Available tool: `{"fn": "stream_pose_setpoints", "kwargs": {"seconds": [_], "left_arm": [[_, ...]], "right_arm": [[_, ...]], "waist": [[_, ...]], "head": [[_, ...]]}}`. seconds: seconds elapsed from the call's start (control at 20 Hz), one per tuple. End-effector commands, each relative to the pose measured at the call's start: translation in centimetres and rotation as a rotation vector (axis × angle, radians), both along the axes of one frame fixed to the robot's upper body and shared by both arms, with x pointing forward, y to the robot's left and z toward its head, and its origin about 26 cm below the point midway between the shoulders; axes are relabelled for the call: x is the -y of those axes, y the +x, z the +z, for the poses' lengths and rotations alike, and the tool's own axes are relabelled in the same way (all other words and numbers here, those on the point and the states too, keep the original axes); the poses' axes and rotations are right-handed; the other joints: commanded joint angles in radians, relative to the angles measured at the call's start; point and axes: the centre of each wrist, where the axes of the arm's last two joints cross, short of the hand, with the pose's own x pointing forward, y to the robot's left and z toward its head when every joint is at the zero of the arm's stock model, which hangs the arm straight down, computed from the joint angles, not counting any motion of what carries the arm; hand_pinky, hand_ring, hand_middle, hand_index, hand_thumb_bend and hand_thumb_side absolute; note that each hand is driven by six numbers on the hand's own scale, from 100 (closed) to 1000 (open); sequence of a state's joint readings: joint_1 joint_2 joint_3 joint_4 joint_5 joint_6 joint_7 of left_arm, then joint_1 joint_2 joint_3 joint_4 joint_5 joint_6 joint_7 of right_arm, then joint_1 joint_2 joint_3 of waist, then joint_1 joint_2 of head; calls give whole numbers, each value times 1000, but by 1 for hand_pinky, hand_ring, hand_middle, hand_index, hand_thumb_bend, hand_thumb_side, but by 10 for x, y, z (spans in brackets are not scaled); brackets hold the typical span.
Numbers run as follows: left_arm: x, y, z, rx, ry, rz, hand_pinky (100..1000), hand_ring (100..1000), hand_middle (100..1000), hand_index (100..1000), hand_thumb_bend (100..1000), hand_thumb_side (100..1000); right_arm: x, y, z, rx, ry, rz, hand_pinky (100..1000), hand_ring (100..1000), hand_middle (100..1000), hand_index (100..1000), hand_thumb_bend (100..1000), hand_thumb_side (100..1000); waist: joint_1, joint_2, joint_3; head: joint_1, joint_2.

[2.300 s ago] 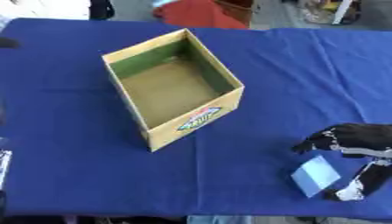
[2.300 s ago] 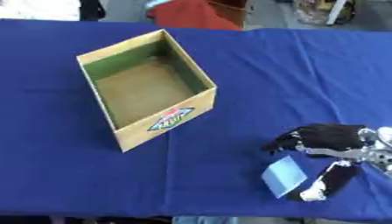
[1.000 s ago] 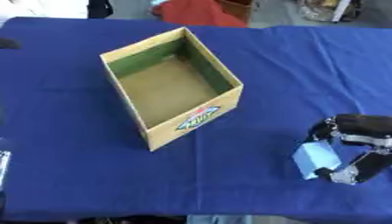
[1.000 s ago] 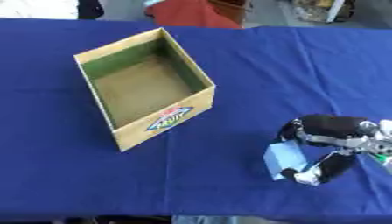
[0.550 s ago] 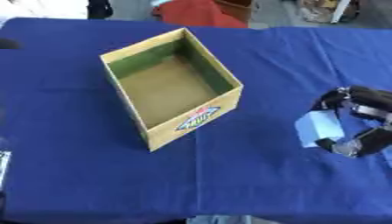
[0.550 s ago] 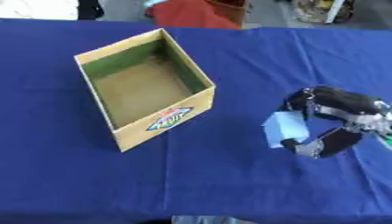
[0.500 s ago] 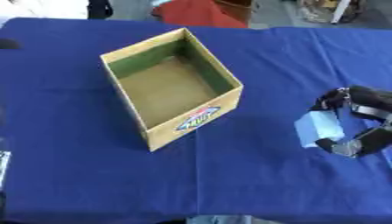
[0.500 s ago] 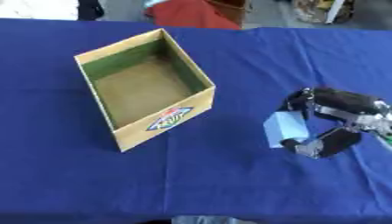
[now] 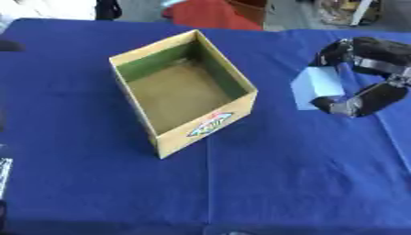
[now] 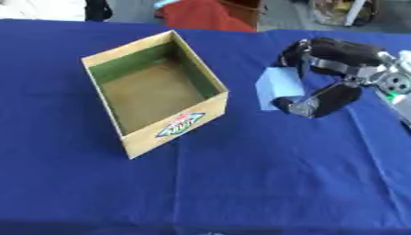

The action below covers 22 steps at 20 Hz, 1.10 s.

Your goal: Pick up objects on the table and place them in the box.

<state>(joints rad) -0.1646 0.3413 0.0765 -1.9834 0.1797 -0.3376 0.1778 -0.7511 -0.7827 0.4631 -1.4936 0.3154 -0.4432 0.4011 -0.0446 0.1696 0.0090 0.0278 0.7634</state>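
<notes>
An open cardboard box [image 9: 183, 104] with a green and tan inside stands on the blue tablecloth, left of centre. My right hand [image 10: 337, 69] hovers to the right of the box, above the cloth, fingers and thumb curled round a pale blue block [image 10: 279, 87]. The object is held upright, one face turned toward the box, a short gap from the box's right wall. Nothing shows inside the box. My left hand shows only in part, at the left edge of the left eye view.
The blue cloth [image 9: 281, 183] covers the whole table, with open room in front of and right of the box. Beyond the far edge are a red shape [image 9: 208, 13] and other clutter. Part of my left hand shows at the far left edge.
My right hand has lifted the pale blue object off the cloth at the lower right and carried it up and left, toward the box's right side.
</notes>
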Motion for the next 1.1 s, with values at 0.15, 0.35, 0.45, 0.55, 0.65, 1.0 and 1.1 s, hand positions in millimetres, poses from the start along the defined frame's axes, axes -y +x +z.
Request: {"fn": "stream_pose_setpoints", "kwargs": {"seconds": [0.15,0.35,0.45,0.55,0.65,1.0,1.1], "left_arm": [[-1,-2,7,24,13,3,568,791,686,728,161,915],[0,-1,7,25,9,-3,567,791,686,728,162,916],[0,-1,7,25,8,-5,567,791,686,728,161,916],[1,-1,7,26,6,-7,567,791,686,728,161,916],[1,-1,7,26,3,-9,567,791,686,727,162,917],[3,0,9,30,-3,-19,567,791,686,727,163,917],[5,1,9,31,-6,-27,566,791,686,727,163,918]], "right_arm": [[-21,14,21,37,-10,12,436,499,509,546,100,549],[-53,26,36,71,-29,47,434,516,513,550,100,540],[-69,31,43,85,-41,65,436,517,514,550,100,532],[-85,35,48,99,-47,83,433,516,514,550,100,532],[-99,40,50,102,-46,97,431,516,515,550,100,533],[-140,59,51,75,-24,88,426,516,516,551,100,540],[-151,64,52,69,-16,79,430,517,516,551,100,539]], "waist": [[4,-14,5],[8,-12,10],[10,-11,13],[11,-10,18],[12,-8,21],[16,-2,32],[18,0,37]], "head": [[-4,7],[-13,7],[-16,7],[-22,7],[-28,7],[-41,7],[-46,7]]}}
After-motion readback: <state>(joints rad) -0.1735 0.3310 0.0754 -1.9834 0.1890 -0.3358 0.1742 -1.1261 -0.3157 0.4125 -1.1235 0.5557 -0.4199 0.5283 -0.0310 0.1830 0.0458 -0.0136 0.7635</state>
